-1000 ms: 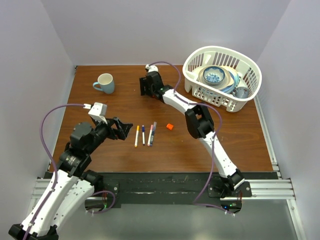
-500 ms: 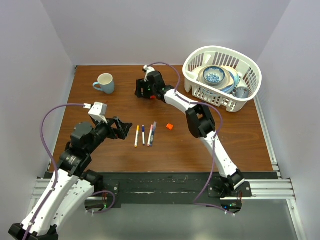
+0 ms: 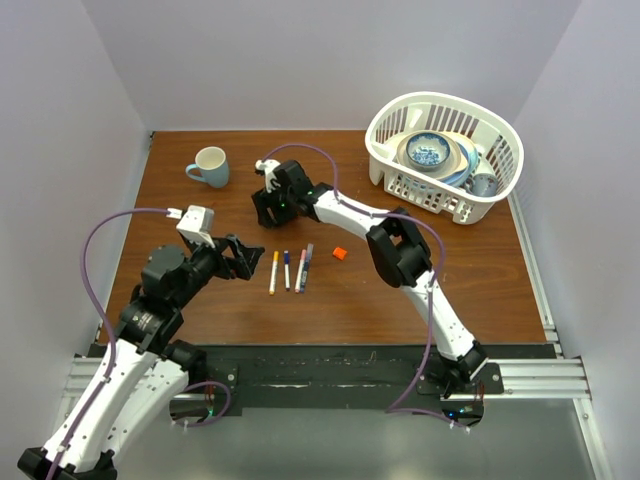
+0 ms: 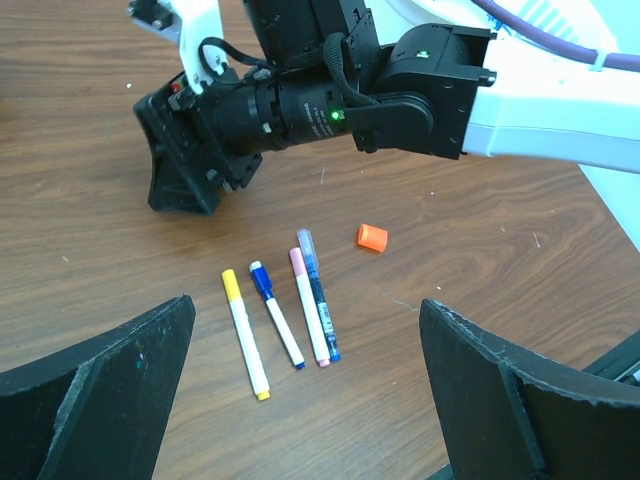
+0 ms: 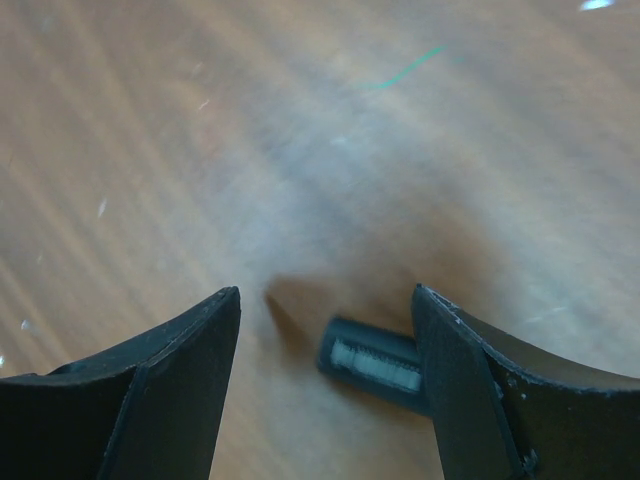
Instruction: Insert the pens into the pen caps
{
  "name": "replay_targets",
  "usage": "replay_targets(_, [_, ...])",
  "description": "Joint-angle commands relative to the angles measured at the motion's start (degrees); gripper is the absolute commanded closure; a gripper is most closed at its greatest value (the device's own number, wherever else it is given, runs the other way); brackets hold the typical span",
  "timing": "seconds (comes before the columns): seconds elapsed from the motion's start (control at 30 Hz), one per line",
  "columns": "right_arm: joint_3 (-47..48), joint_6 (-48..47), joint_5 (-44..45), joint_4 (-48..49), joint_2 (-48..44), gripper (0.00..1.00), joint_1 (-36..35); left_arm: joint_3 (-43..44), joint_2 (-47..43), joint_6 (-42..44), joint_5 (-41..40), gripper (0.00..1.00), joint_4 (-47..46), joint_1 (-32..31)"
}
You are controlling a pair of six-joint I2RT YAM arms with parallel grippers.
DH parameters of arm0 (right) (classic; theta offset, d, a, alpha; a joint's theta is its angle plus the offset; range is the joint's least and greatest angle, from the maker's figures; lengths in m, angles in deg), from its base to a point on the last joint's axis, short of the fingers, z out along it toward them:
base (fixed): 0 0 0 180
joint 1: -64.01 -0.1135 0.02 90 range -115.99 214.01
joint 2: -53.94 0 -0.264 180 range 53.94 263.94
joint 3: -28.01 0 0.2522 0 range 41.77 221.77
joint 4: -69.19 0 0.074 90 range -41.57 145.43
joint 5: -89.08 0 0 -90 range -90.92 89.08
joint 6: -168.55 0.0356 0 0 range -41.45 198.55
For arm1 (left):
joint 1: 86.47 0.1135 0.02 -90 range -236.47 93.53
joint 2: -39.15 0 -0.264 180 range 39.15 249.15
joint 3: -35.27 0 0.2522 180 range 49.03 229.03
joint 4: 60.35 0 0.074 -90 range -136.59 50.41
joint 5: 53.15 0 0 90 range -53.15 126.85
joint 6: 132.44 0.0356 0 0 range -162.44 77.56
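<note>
Left gripper (image 3: 248, 262): released, its black, matte, wedge-shaped fingers (image 4: 95, 385) spread wide, with nothing held. It is poised high over the table (image 4: 480, 330), a brown wood-grain surface with fine scratches.

Just ahead of it, framed between the spread fingers in the left wrist view, four slim pens are laid side by side, almost parallel and close together. They are a white barrel with yellow ends (image 4: 245, 335), a white barrel with a blue end (image 4: 277, 315), a white barrel with a pink end (image 4: 308, 305), and a clear-and-dark-blue pen (image 4: 318, 295) just beside the pink one. A small orange cap (image 4: 372, 237), stubby and glossy, is seen beyond the pens and to their right, apart from them.

Right gripper (image 5: 325, 305): open, nothing between its dark fingers, pointed down near the bare wood beyond the pens. A small dark ridged piece (image 5: 372, 362) is noted by its right finger, but what it is cannot be told.

Beyond the right gripper stand a pale mug (image 3: 210, 166) and a white lattice basket (image 3: 400, 185).
</note>
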Motion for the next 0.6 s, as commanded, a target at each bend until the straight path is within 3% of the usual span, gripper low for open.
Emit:
replay_targets(0.0, [-0.04,-3.77,-0.44,-6.97,-2.63,0.28,-0.77,0.55,1.22,2.83,1.3,0.01,-2.22,-0.22])
replay_targets(0.23, [-5.13,-1.14,0.87,-5.04,-11.5,0.28,-0.85,9.86,8.51,8.19,0.8,0.02,3.4,-0.22])
replay_targets(0.37, [-10.31,3.25,9.9,-6.95,-20.55,0.28,-0.68,16.1,17.01,8.98,-6.41,0.04,7.88,-0.22])
replay_targets(0.43, [-14.79,6.59,18.43,-9.51,-26.96,0.28,-0.59,20.4,22.45,9.69,-9.65,0.04,10.51,-0.13])
replay_targets(0.57, [-26.64,11.77,23.46,-10.67,-40.66,0.3,-0.59,26.48,30.22,9.87,-10.82,0.07,15.71,-0.05])
